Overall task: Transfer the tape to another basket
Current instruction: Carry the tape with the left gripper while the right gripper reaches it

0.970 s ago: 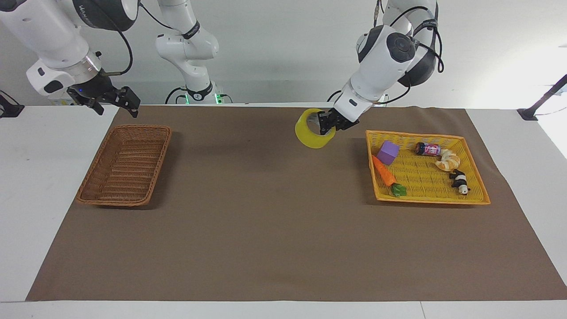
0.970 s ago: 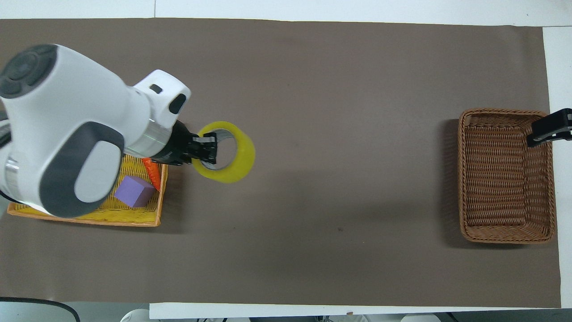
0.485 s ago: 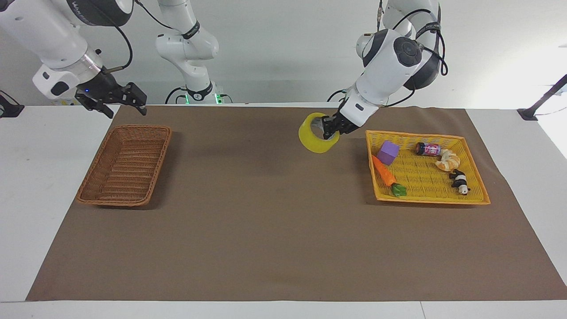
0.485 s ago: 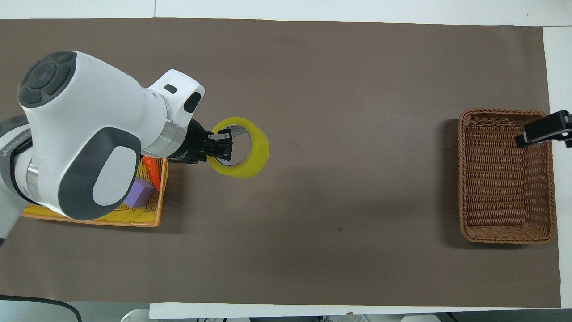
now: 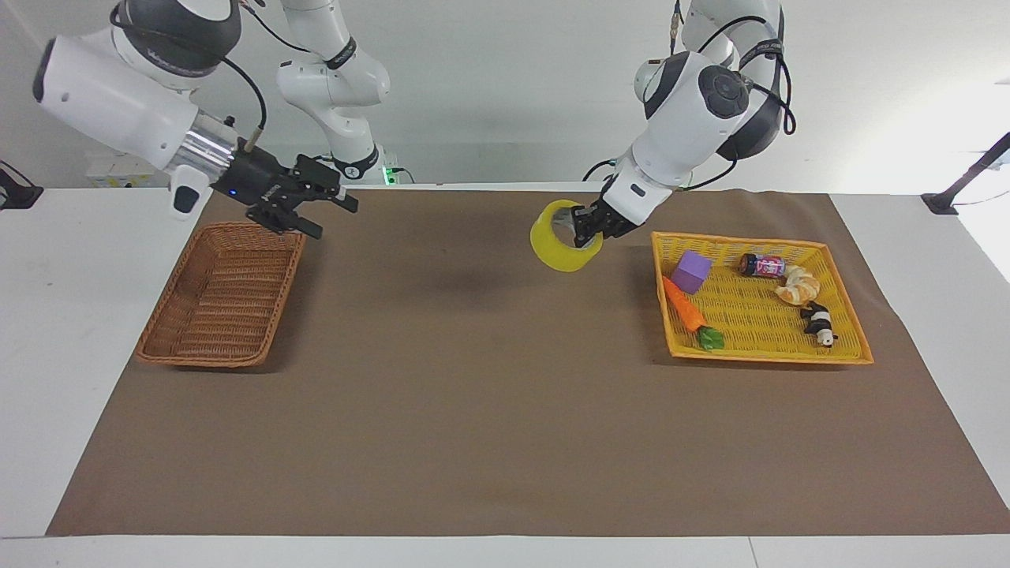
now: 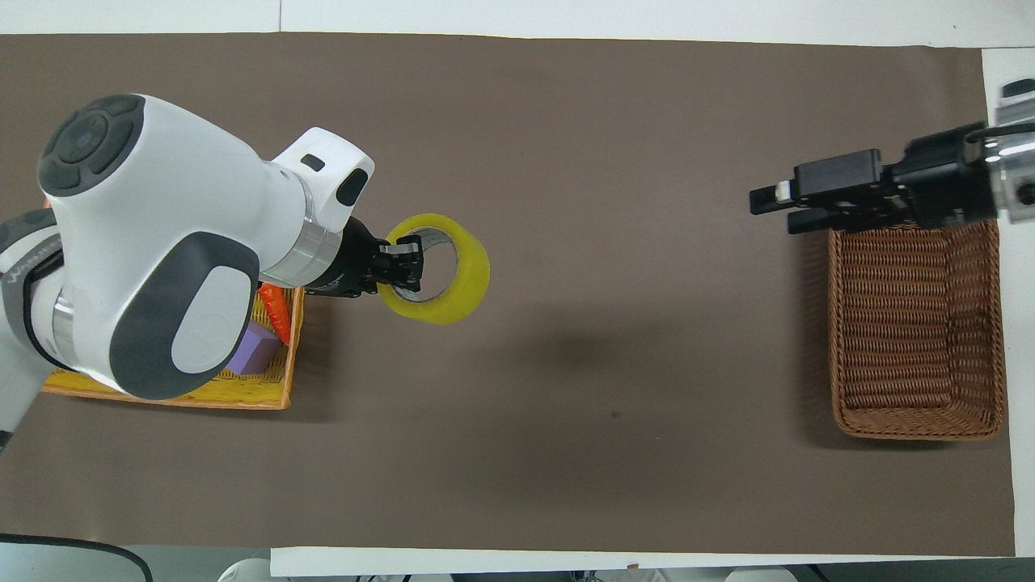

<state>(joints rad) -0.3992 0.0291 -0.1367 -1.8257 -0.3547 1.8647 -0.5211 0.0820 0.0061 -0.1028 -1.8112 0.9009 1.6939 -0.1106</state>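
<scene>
Over the brown mat beside the yellow tray (image 5: 856, 347), the left gripper (image 5: 585, 225) holds the tape (image 5: 559, 251) by its wall, fingers closed on it, barely shifted since a moment ago. At the other end, the right gripper (image 5: 330, 203) has swung in from the table's edge and now hangs, fingers parted and empty, by the corner of the basket (image 5: 170, 347) farthest from the robots.
</scene>
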